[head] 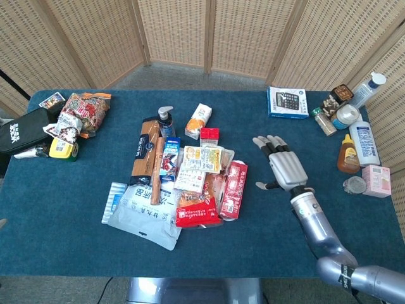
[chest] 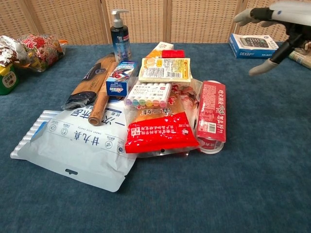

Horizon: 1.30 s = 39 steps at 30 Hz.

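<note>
1. Now the right hand (head: 283, 166) hovers over the blue worktop (head: 291, 234), fingers (head: 269, 144) spread and holding nothing.
2. Nearest its thumb side lies the red packet (head: 232, 189), just beside the hand but not touching it.
3. Beyond that packet sits the pile: a marker box (head: 190, 179), a yellow sachet (head: 202, 158) and a white bag (head: 145, 215).
4. Ahead of the fingertips, well apart, lies the calculator box (head: 287, 102).
5. Only a fingertip of the left hand shows, at the head view's left edge.
</note>
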Motion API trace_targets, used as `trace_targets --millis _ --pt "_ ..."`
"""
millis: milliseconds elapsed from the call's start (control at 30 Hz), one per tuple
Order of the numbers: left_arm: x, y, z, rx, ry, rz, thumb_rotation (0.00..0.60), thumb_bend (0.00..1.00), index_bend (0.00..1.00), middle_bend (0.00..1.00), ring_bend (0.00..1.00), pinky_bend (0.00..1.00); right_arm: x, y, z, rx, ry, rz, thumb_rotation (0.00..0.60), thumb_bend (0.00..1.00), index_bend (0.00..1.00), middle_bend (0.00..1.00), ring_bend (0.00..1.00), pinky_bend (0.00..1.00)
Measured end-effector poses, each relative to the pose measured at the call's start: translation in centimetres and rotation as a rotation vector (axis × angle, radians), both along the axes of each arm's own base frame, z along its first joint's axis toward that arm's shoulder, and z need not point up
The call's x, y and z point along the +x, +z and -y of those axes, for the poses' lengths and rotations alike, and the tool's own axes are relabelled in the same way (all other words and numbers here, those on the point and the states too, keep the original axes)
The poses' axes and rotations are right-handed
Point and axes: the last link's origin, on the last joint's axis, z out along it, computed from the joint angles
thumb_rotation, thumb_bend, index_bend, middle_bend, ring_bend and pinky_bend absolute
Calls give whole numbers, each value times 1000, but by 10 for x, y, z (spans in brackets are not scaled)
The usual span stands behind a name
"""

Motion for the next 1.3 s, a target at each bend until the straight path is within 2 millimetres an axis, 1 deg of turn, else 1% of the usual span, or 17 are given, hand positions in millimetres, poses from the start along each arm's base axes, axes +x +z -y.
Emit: trace_targets --millis 167,267,567,700,833,967,1100,1300 --pt "-1 0 -1 2 9 -2 600 0 0 0 0 0 22 -16 17 61 -3 31 600 0 0 0 0 0" --pt "-1 0 -2 3 10 -3 600 0 0 0 0 0 37 -26 22 103 -11 59 600 0 0 0 0 0" --pt "-3 -4 -9 -8 28 -8 600 0 0 0 0 0 80 -62 34 183 31 36 600 0 0 0 0 0" --pt "-3 -5 -9 -12 31 -13 600 0 0 0 0 0 94 -75 39 200 49 27 600 0 0 0 0 0" --pt "-4 -3 -9 -4 37 -12 600 0 0 0 0 0 103 -86 45 208 55 21 600 0 0 0 0 0" --pt "-6 -1 -9 6 44 -12 600 0 0 0 0 0 105 -96 50 219 43 24 600 0 0 0 0 0" --pt "-7 -2 -9 3 48 -11 600 0 0 0 0 0 108 -106 50 233 44 30 600 0 0 0 0 0" --pt "-7 -2 -9 1 46 -7 600 0 0 0 0 0 109 -115 53 235 31 64 600 0 0 0 0 0"
